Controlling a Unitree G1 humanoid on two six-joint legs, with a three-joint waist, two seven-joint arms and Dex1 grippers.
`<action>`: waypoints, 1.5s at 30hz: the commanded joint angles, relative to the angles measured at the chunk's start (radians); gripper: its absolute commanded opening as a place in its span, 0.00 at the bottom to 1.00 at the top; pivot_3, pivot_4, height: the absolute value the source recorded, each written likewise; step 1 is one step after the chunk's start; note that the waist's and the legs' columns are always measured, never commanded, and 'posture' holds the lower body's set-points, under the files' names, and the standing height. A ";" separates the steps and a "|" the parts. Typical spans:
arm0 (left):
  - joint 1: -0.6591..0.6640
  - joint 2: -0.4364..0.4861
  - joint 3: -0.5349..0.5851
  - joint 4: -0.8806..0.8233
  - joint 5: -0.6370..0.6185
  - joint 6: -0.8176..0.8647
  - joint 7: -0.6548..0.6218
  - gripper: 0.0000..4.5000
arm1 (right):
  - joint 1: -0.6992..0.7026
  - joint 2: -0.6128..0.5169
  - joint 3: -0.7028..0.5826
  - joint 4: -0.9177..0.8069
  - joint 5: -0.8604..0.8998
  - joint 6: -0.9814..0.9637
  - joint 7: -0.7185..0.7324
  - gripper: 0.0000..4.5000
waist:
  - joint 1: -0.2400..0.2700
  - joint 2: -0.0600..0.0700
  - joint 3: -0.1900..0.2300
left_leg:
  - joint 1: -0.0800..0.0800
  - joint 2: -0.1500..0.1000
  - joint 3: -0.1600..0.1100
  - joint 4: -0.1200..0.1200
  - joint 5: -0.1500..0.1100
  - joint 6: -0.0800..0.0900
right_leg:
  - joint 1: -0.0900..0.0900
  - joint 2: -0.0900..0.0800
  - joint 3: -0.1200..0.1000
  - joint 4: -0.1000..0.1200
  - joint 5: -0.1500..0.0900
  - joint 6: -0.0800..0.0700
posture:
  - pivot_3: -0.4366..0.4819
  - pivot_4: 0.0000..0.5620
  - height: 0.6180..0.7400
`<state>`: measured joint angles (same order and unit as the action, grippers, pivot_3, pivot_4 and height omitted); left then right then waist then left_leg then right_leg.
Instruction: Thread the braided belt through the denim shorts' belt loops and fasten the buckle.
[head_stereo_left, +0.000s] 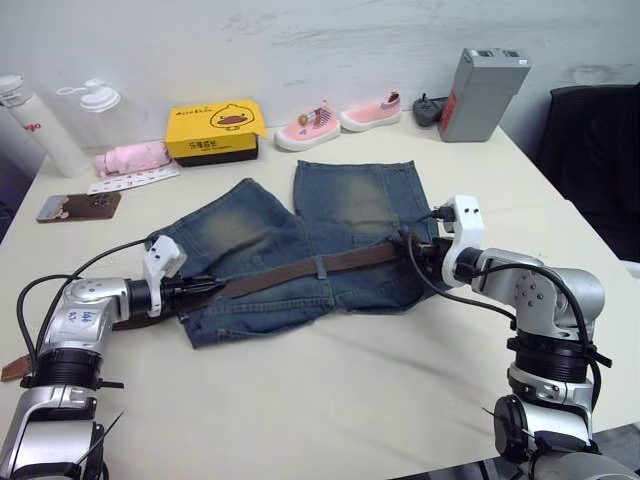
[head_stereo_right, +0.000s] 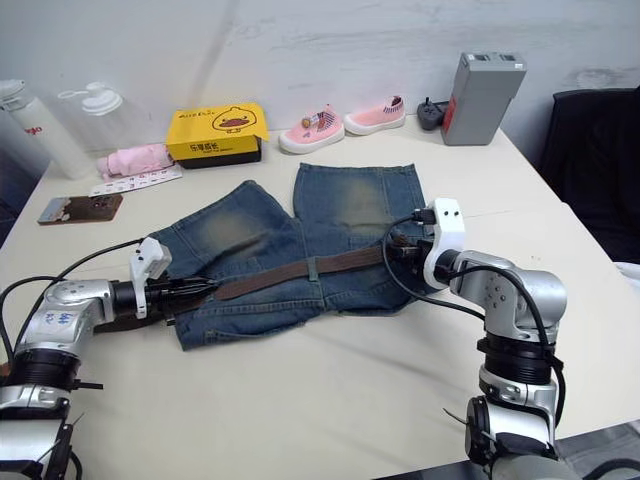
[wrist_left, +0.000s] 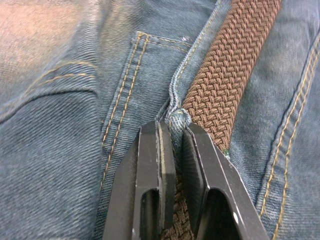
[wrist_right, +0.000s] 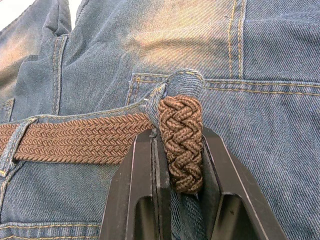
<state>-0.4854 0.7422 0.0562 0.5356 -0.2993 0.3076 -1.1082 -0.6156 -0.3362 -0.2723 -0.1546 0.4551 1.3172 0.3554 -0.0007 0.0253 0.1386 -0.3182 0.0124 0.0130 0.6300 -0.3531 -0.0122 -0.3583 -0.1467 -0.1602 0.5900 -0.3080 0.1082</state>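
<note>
The denim shorts lie flat on the counter, waistband toward the robot and the two legs pointing away toward the wall. The braided belt runs lengthwise along that waistband, its long axis stretching from one pincer to the other, rising slightly toward the right side. The left pincer sits at the waistband's left end with its fingers nearly together, pinching a fold of denim at the waistband seam, the belt lying just beside and partly under the nearer finger. The right pincer is at the opposite end, its fingers clamped on the belt where the strap doubles back in a tight bend just below one of the belt loops; from there the strap heads off sideways under another loop farther along. Beyond the shorts, well away from both pincers, stand a yellow box, pink shoes and a grey box.
</note>
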 joint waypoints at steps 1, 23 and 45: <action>-0.006 0.006 0.022 0.012 -0.016 0.038 -0.019 0.12 | -0.004 -0.004 -0.019 -0.039 0.024 -0.003 -0.008 0.08 | 0.000 0.000 0.000 | 0.000 0.000 0.000 0.000 0.000 0.000 | 0.000 0.000 0.000 0.000 0.000 0.000 | 0.48 0.27 0.72; -0.371 -0.056 0.013 0.443 0.131 -0.338 0.055 0.12 | -0.059 0.001 -0.038 0.052 0.041 -0.209 -0.018 0.08 | -0.001 -0.004 0.002 | -0.002 -0.004 0.002 0.000 0.003 0.001 | -0.001 0.000 -0.002 0.000 0.000 0.000 | 0.48 0.27 0.72; 0.607 0.033 0.201 -0.224 0.370 -1.250 0.270 0.12 | 0.808 -0.636 0.211 -0.426 -0.148 -0.744 0.521 0.08 | 0.030 -0.002 0.007 | 0.002 0.003 -0.002 -0.001 -0.008 0.000 | 0.012 -0.001 0.001 -0.019 0.003 0.006 | 0.48 0.27 0.72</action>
<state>0.0724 0.7396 0.2508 0.2455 0.0168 -0.8812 -0.8816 0.1497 -0.9367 -0.0515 -0.5865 0.3573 0.5847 0.8699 0.0291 0.0233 0.1460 -0.3159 0.0154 0.0107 0.6293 -0.3611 -0.0117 -0.3463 -0.1475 -0.1593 0.5708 -0.3045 0.1138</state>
